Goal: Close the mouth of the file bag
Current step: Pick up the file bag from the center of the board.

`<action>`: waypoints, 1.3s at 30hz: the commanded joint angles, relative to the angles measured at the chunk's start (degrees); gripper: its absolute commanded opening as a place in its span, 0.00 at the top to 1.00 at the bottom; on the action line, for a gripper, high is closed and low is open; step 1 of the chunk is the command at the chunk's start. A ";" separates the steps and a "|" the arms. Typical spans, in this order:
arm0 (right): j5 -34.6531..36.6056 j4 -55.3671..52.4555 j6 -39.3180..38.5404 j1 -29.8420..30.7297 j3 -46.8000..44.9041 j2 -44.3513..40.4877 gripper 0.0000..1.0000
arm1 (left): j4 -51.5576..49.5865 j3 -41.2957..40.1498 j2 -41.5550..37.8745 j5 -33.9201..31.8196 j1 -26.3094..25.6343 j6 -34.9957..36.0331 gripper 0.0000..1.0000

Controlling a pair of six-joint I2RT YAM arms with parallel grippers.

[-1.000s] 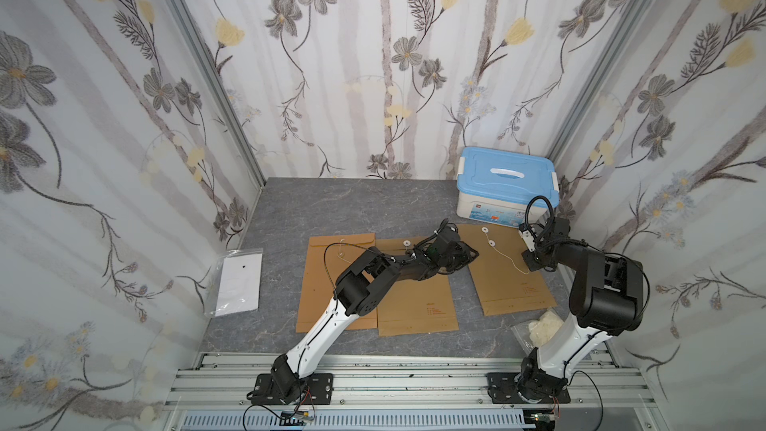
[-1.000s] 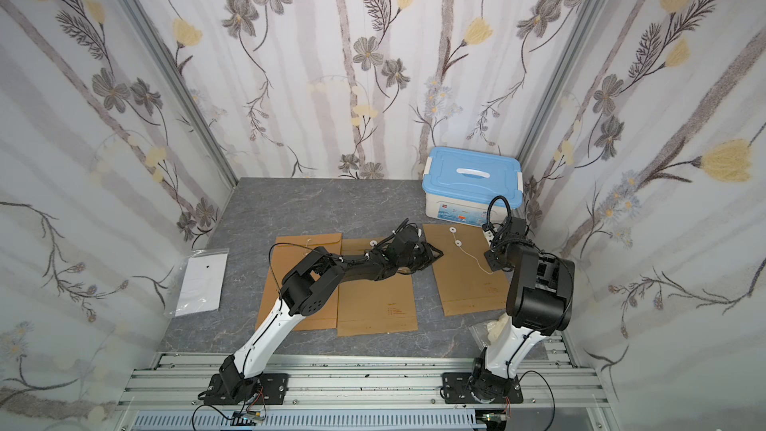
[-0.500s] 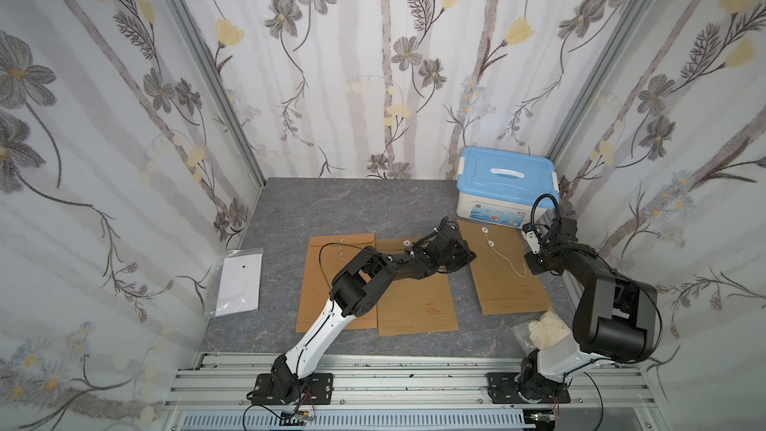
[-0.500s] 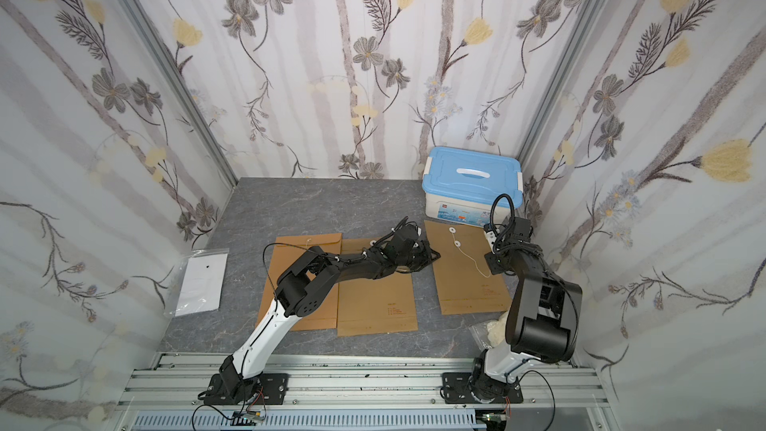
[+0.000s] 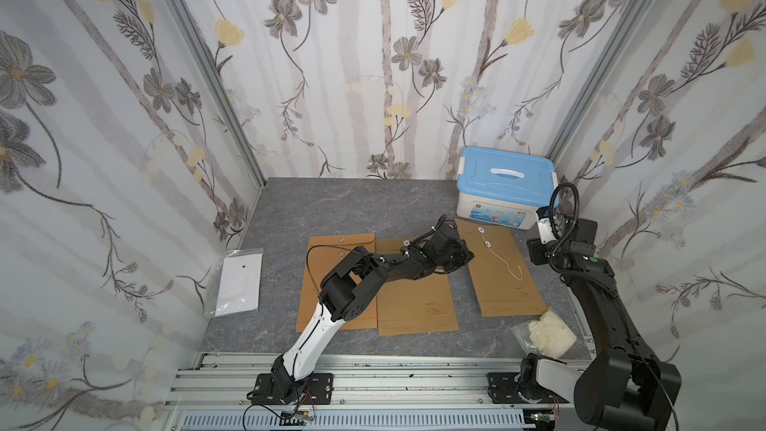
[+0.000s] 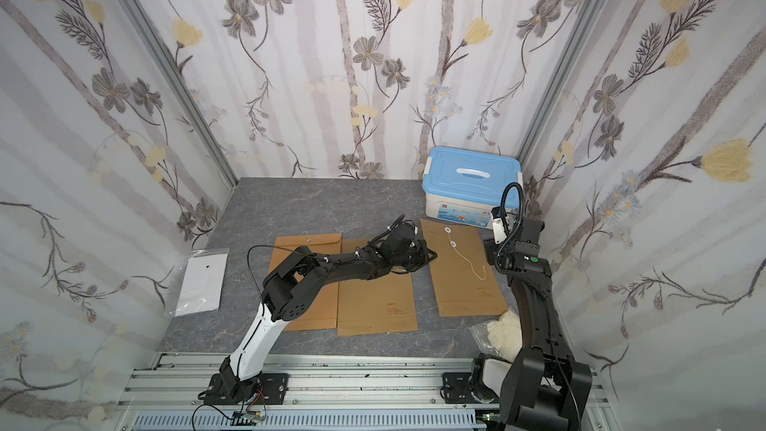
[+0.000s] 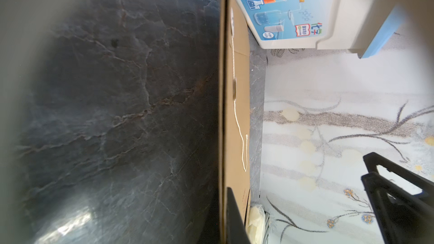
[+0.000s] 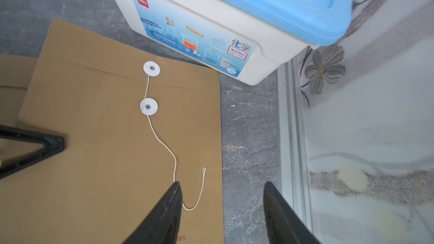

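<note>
The file bag (image 5: 505,284) (image 6: 464,284) lies at the right of the table, its left edge lifted. It is brown, with two white discs (image 8: 151,68) (image 8: 148,106). A white string (image 8: 173,160) runs from the upper disc past the lower one and trails loose over the paper. My left gripper (image 5: 466,257) (image 7: 225,188) lies low at the bag's left edge, shut on that edge. Over the bag's right edge my right gripper (image 8: 222,184) (image 5: 534,252) is open, nothing between its fingers. The string's end curls beside one of its fingertips (image 8: 175,191).
A white box with a blue lid (image 5: 503,192) stands just behind the file bag. Two more brown file bags (image 5: 414,300) (image 5: 335,284) lie to its left. A clear sleeve (image 5: 240,284) is far left, and a plastic bag of white stuff (image 5: 547,333) front right. The right wall rail (image 8: 291,137) is close.
My right gripper has opened wider, and its arm has swung out to the right and lower. The left gripper has closed fully and stays at the bag's left edge.
</note>
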 commanded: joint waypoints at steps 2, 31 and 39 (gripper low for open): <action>-0.46 2.09 16.30 -0.45 1.38 -2.78 0.24 | -1.49 -1.06 -2.38 -0.70 -0.01 2.40 1.00; -35.56 3.79 45.37 -10.96 -5.57 -9.36 0.01 | -4.07 -9.17 -21.41 6.75 0.48 24.97 1.00; -39.55 10.71 44.62 -8.22 -4.88 -10.77 0.00 | 6.73 -12.30 -24.81 16.38 2.46 25.51 1.00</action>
